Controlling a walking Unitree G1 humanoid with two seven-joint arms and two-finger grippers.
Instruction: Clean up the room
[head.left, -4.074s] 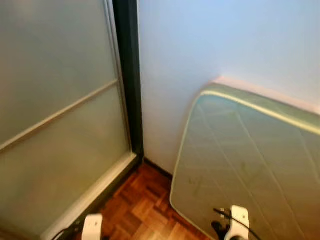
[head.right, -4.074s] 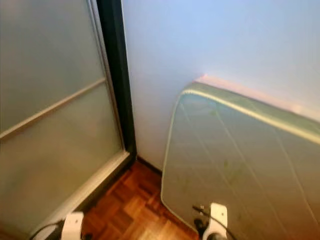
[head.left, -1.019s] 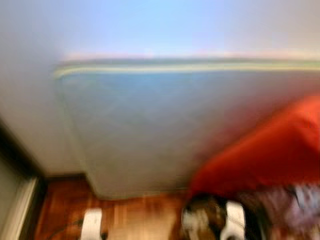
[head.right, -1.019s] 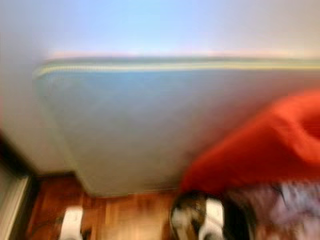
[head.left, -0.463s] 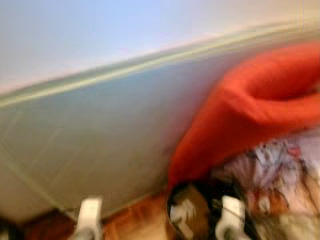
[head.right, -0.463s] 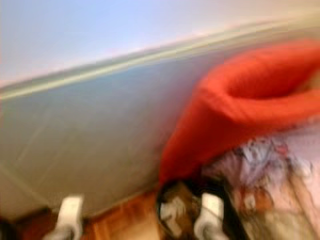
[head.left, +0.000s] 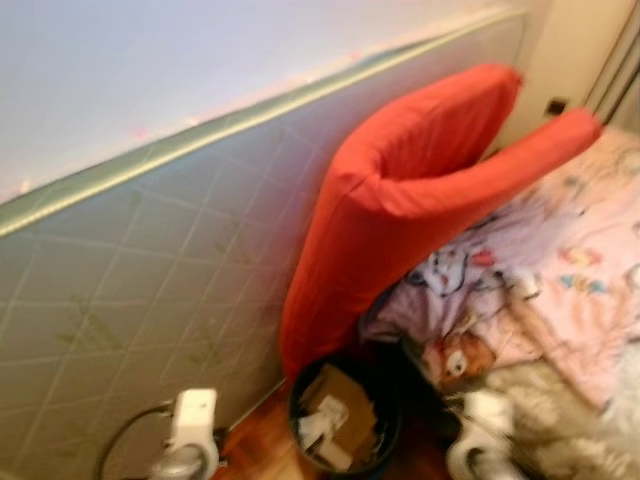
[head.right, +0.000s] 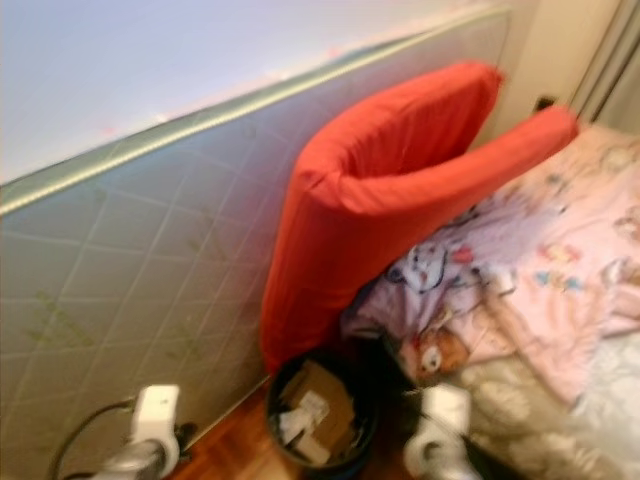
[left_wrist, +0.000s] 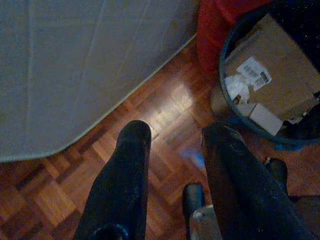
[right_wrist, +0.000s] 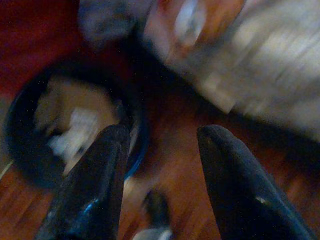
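A dark round waste bin (head.left: 342, 420) holding cardboard and crumpled paper stands on the parquet floor, at the foot of a folded red cushion (head.left: 400, 190). A rumpled pink blanket (head.left: 560, 270) with cartoon prints lies on the bed to the right. My left gripper (left_wrist: 175, 134) hangs open and empty over the floor, with the bin (left_wrist: 270, 75) just beyond its fingertips. My right gripper (right_wrist: 165, 132) is also open and empty, between the bin (right_wrist: 65, 125) and the bedding (right_wrist: 260, 55). Both wrists show low in the eye views, left arm (head.left: 190, 435) and right arm (head.left: 482, 440).
A pale green quilted mattress (head.left: 130, 290) leans on edge against the white wall at the left, with the red cushion propped on it. A narrow strip of parquet (left_wrist: 165, 110) runs between mattress, bin and bed. A fluffy light cover (head.left: 560, 420) lies at the bed's near corner.
The camera has swung right, from the frosted glass door and mattress corner to the red cushion, bin and bed. Blur has eased. Both arms still hang low.
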